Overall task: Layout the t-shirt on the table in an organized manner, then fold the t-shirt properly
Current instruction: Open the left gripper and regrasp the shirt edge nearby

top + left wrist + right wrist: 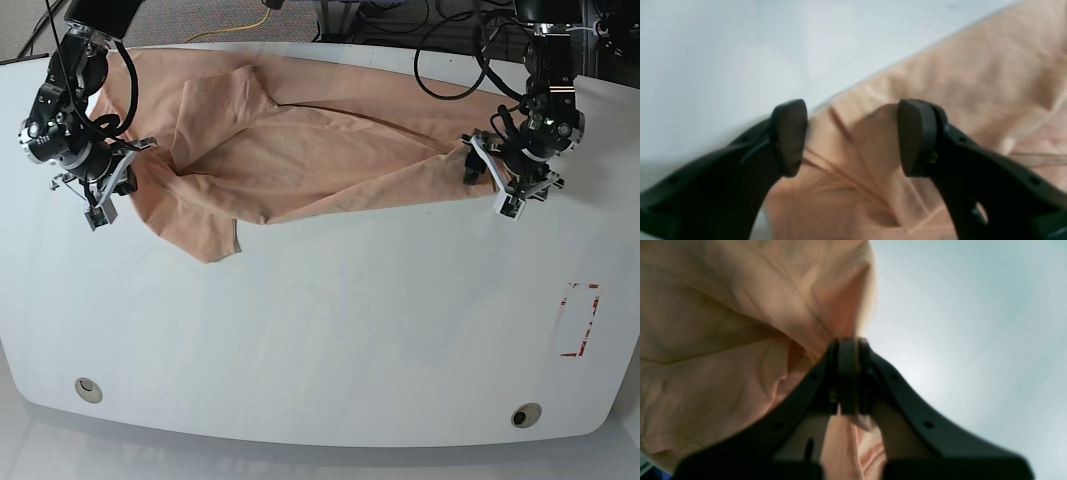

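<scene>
Base view, one t-shirt (300,150), two pincers (one gaping)

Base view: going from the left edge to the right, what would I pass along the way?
Right gripper clamped on the cloth → t-shirt spread across the table → left gripper, open at the shirt's edge → red tape mark.

— What can't we make out? Both wrist views are soft; in the right wrist view the t-shirt (740,323) runs off the left and top edges.

— And in the base view we lose the table (320,330) sides at the frame's left and right edges.
</scene>
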Robot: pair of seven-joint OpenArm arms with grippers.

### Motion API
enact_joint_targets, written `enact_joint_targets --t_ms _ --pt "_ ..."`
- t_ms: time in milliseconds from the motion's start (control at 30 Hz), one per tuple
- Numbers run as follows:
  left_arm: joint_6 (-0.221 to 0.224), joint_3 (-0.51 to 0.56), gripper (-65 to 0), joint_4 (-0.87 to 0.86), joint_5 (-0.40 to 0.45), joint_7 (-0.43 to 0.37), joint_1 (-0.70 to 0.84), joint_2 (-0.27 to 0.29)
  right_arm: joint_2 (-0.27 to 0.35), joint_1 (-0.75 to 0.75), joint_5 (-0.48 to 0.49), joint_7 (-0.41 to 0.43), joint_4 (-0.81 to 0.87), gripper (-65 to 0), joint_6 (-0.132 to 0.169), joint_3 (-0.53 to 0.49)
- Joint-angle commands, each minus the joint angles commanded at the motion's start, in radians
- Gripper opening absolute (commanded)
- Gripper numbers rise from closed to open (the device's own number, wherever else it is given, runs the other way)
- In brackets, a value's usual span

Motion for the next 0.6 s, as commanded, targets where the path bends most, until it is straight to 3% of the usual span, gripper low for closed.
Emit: enact_joint_targets --t_ms 400,500,600 --pt "0.000 0.015 -24.9 -0.037 0.000 0.000 0.000 0.000 0.002 0.000 0.000 0.000 0.000 -65.0 0.000 0.000" --pt "0.000 0.015 -29.2 -0.037 0.000 0.000 0.000 0.000 0.003 0.000 0.000 0.000 0.000 -65.0 0.000 0.000" --pt "0.000 0.014 -41.4 -0.035 0.000 0.000 -0.002 0.000 0.003 0.000 0.000 0.000 0.000 -65.0 0.000 0.000"
